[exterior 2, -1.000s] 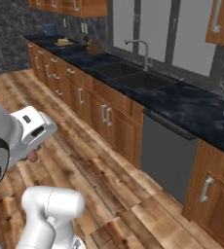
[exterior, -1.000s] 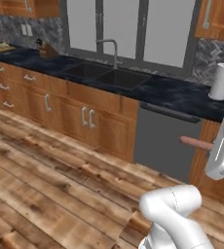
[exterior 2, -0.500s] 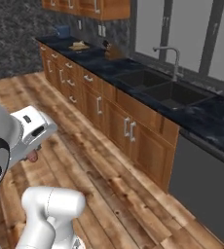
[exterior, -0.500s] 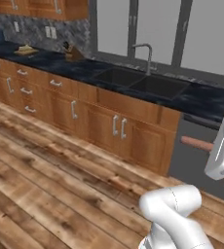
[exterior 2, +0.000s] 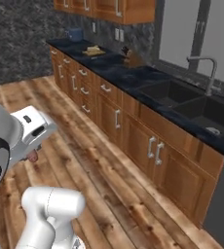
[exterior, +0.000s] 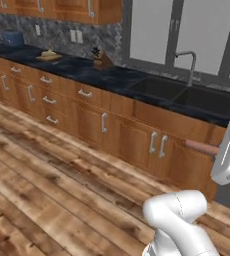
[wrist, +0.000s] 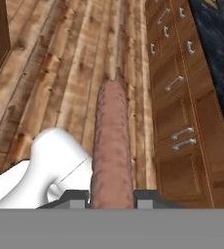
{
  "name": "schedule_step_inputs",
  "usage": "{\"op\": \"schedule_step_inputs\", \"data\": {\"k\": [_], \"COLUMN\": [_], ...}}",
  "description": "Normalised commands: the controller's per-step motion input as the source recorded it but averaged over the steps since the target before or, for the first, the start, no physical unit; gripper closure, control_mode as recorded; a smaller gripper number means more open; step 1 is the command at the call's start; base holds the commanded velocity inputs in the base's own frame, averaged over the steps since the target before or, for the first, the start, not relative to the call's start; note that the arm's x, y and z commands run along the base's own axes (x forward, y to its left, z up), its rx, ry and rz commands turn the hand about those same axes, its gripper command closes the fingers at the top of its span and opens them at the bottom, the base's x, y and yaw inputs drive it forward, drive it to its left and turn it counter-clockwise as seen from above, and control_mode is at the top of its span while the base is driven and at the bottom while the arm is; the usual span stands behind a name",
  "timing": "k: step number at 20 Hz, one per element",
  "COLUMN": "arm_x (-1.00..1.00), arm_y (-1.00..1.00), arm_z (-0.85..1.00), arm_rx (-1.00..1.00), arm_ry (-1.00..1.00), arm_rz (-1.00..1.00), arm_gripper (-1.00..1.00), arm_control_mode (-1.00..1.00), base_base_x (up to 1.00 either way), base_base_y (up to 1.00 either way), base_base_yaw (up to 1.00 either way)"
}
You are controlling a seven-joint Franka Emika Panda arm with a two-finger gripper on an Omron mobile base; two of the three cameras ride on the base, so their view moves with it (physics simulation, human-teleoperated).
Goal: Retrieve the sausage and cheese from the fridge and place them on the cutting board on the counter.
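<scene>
My base has driven on along the bench (exterior: 112,80), so both base views have slid: the dishwasher and paper towel roll are gone, the sink (exterior: 187,95) sits further right, and the cutting board (exterior: 49,56) and knife block (exterior: 103,60) have shifted further in.

Sausage (wrist: 112,146) — reddish-pink link, rough-skinned, clamped at its near end between the gripper's (wrist: 111,195) closed finger tips, pointing straight out over the wood floor. Cutting board (exterior: 49,56) — light-brown, flat on the glossy black counter (exterior: 112,77), far left, something pale lying on top.
</scene>
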Motion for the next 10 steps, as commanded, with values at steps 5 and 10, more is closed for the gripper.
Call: {"op": "schedule_step_inputs", "data": {"k": [5, 10], "arm_x": [0.00, 0.00], "arm_y": [0.00, 0.00], "arm_z": [0.00, 0.00], "arm_rx": [0.00, 0.00], "arm_ry": [0.00, 0.00], "arm_rz": [0.00, 0.00], "arm_gripper": [1.00, 1.00], "arm_control_mode": [1.00, 1.00], "base_base_x": [1.00, 1.00], "base_base_y": [0.47, 0.35], "base_base_yaw": [0.11, 0.00]}}
